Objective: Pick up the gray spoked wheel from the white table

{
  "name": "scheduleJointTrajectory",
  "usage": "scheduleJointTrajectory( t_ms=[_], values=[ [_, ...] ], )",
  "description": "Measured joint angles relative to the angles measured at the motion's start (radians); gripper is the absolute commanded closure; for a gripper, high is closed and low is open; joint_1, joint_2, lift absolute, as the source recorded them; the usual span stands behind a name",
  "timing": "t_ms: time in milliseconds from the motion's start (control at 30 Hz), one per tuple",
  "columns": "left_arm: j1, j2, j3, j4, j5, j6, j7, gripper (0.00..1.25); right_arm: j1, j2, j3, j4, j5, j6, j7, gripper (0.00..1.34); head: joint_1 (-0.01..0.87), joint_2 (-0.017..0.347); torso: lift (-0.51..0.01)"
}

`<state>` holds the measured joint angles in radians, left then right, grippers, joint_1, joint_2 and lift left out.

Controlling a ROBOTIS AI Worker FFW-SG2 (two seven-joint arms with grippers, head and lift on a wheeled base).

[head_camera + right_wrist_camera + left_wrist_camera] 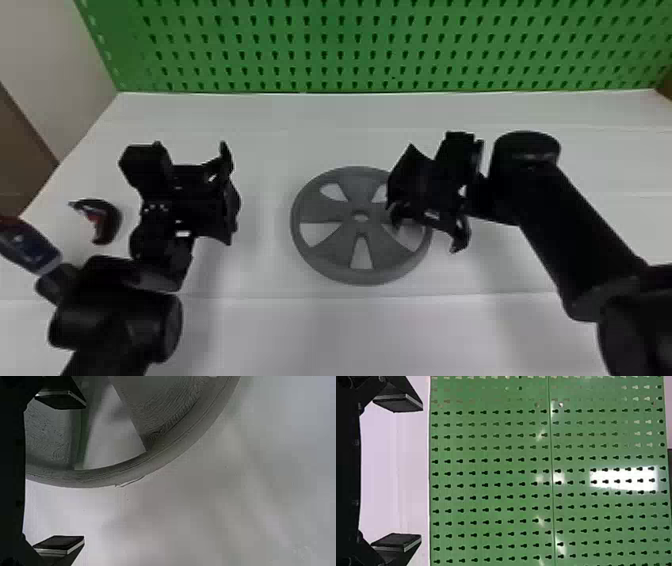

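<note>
The job is at the approach to the grasp, as I judge it; the gray plastic wheel with broad flat spokes point(346, 216) lies flat in the middle of the white table point(280, 330), and the black two-fingered right gripper point(82, 473) is over its right side. That gripper's fingers stand wide apart with nothing clamped; one is above the openwork inside the rim, the other out over the bare table just beyond it, so the rim's edge runs between them; whether either finger touches the wheel I cannot tell.

The next move calls for lowering the right gripper until the fingers straddle the rim, then closing them and lifting; a spoke under the inner finger could block the descent, so that finger wants to drop into an opening.

The black left gripper point(418, 472) is left of the wheel, well apart from it, facing the green perforated board point(350, 55) at the far side; its fingers are spread too, and it grasps nothing. A dark curved object with a red inner part point(112, 222) lies at the table's left.
</note>
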<state>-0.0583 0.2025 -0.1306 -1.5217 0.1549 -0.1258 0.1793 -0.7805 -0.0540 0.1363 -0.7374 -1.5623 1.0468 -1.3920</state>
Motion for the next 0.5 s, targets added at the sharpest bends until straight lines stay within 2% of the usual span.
scheduleJointTrajectory(
  t_ms=[100,300,500],
  values=[
    [0.000,0.000,-0.001,0.000,0.000,0.000,0.000,0.13,-0.001,-0.002,0.008,0.001,0.004,-0.002,0.000,0.15,0.806,0.044,-0.098],
    [0.000,0.000,-0.001,0.000,0.000,0.000,0.000,0.13,-0.007,-0.006,0.017,0.001,0.012,-0.003,0.000,0.38,0.806,0.044,-0.098],
    [-0.001,0.000,-0.002,0.000,-0.002,0.000,0.000,0.13,-0.010,-0.009,0.017,0.001,0.014,-0.006,0.001,0.48,0.806,0.044,-0.098]
  ],
)
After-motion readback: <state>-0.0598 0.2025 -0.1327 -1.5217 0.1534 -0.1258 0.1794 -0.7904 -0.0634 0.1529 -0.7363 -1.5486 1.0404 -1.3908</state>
